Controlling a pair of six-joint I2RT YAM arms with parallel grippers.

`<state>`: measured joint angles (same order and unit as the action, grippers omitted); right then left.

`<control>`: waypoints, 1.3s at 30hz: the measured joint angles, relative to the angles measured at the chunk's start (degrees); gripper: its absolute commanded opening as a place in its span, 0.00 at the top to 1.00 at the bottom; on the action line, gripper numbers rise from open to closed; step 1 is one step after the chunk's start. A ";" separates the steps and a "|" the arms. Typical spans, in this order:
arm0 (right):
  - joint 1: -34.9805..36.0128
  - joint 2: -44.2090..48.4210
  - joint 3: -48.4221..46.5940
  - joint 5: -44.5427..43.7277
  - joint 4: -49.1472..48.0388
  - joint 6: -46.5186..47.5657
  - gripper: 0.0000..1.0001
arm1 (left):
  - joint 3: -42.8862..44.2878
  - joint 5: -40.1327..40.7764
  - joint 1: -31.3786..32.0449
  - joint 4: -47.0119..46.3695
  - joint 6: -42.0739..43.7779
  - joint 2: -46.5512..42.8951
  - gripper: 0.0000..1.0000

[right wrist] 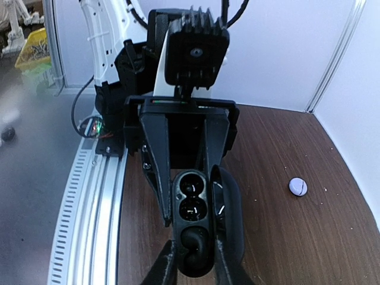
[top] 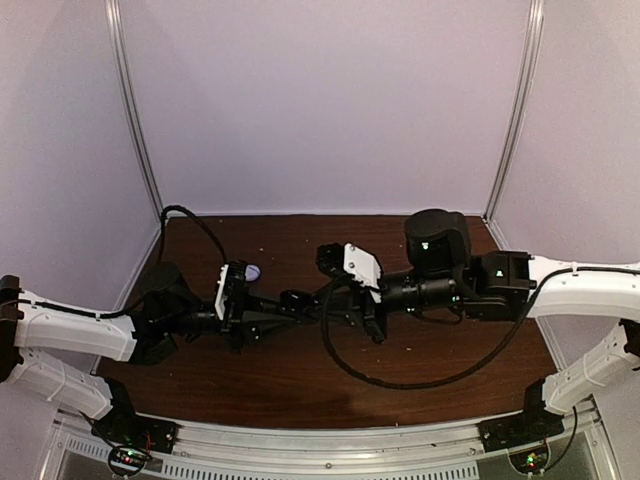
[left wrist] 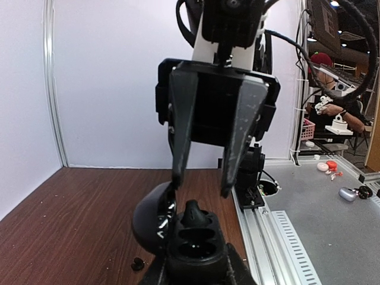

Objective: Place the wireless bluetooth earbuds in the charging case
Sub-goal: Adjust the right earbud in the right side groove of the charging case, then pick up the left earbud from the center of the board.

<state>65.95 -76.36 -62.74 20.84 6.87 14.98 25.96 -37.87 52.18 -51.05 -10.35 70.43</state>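
Left gripper (right wrist: 191, 208): clamped on the charging case (left wrist: 196, 246), one finger on each long side. The case sits up off the table (top: 420, 400), about mid-table in the top view. The lid (left wrist: 151, 219) is swung open. It's at 9 o'clock of the case body from my left wrist cam and at 3 o'clock from the right one.

Right gripper (left wrist: 201, 188): faces the left one head-on, jaws parted and gripping nothing. The fingertips sit either side of a black earbud (left wrist: 193, 212), slightly above it. I can see a gap on at least one side.

The black earbud is at the end of the case nearest my right gripper, at 12 o'clock of the case in the left wrist view. It stands proud of the case top, and I can't tell if it's fully seated. Two round wells show in the case, at 6 o'clock of the bud in that view. I can't read what's in them.

There's a small black bit (left wrist: 138, 262) on the table at 8 o'clock of the case in the left wrist view. It's too small to identify.

A small white object (top: 252, 271) lies flat on the table at 10 o'clock of the case in the top view. It's well apart from both grippers, and I can't make out any stem.

The back wall (top: 330, 100) is at 12 o'clock.
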 measured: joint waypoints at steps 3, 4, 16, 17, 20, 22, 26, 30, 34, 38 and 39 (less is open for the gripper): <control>-0.50 1.90 -0.02 0.50 -0.63 -0.76 0.61 | 0.00 0.37 0.00 -0.42 -0.04 0.00 1.00; -0.68 2.49 -0.11 0.79 -0.72 -1.18 0.59 | 0.00 0.42 0.00 -0.44 -0.04 0.00 1.00; -8.31 11.34 2.60 2.84 -2.97 -7.50 0.55 | -0.20 0.59 -0.15 -3.04 -0.90 0.81 1.00; -9.44 12.15 3.58 2.34 -2.67 -7.85 0.55 | -0.39 0.59 -0.31 -3.41 -1.14 0.81 1.00; -12.66 12.74 6.62 1.03 -1.05 -8.63 0.57 | -1.14 0.61 -0.76 -4.44 -1.68 0.81 1.00; -14.71 10.95 8.48 0.44 0.74 -9.31 0.59 | -1.38 0.61 -0.94 -4.63 -1.99 0.81 1.00; -16.61 1.79 11.41 -0.98 4.57 -10.54 0.58 | -1.62 0.66 -1.03 -5.33 -2.45 0.83 1.00; -16.85 -7.80 11.56 -2.03 8.26 -10.71 0.61 | -1.64 0.63 -1.05 -5.75 -2.75 0.87 1.00; -16.87 -16.41 9.75 -3.82 10.71 -10.47 0.62 | -1.66 0.68 -1.05 -5.88 -2.86 0.87 1.00; -17.16 -19.56 9.29 -5.27 11.43 -10.47 0.62 | -1.90 0.79 -1.11 -5.90 -2.86 0.81 1.00; -17.25 -19.87 9.07 -5.51 11.69 -10.47 0.62 | -1.97 0.79 -1.11 -5.88 -2.86 0.81 1.00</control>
<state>48.71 -96.23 -53.67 15.33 18.57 4.51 23.99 -37.08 51.07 -56.93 -13.21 71.24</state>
